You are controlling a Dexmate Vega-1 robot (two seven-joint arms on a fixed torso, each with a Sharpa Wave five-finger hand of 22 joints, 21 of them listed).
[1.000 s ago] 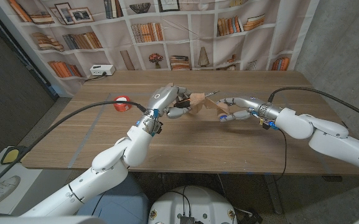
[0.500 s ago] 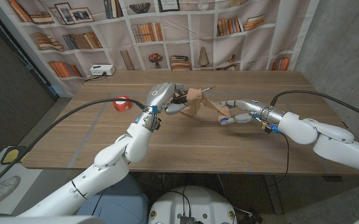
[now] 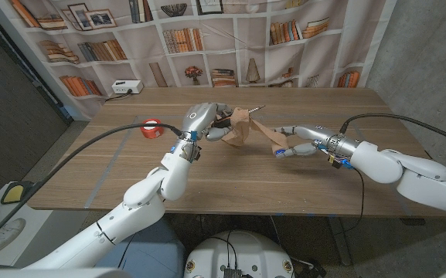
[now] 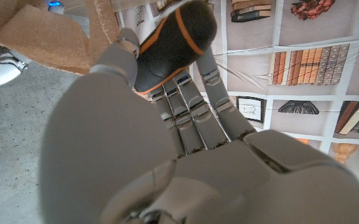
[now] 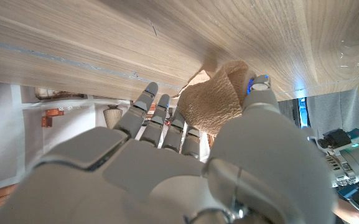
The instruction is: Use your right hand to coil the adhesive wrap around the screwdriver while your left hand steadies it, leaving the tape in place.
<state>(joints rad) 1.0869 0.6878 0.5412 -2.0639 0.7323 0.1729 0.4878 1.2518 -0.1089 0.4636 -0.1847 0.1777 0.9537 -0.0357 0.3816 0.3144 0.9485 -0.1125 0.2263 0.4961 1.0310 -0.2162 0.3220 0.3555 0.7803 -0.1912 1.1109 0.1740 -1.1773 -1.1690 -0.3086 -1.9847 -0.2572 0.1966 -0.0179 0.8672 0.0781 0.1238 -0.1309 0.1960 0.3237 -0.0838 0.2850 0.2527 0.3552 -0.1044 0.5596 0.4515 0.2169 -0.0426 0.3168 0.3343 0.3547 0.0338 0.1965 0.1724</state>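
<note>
Held up above the middle of the wooden tabletop (image 3: 230, 174): a screwdriver (image 3: 224, 122) with a black, orange-banded handle, gripped by the left hand (image 3: 205, 123), fingers curled close around the handle in the left wrist view. Probably lifted clear so wrap can pass all the way around the shaft, and clamped so the tool does not twist under the pull. Metal tip (image 3: 258, 109) pointing mostly to the right, slightly toward the bookshelf backdrop (image 3: 207, 35). Bunched around the shaft, tan adhesive wrap (image 3: 240, 127), with one strip stretching out to the right hand (image 3: 292, 140). Right hand partly closed, thumb and fingers pinching the wrap's free end, seen close in the right wrist view; strip looks taut, likely to keep the coils snug. Off to the left hand's outer side, resting on the tabletop, a red roll of tape.
</note>
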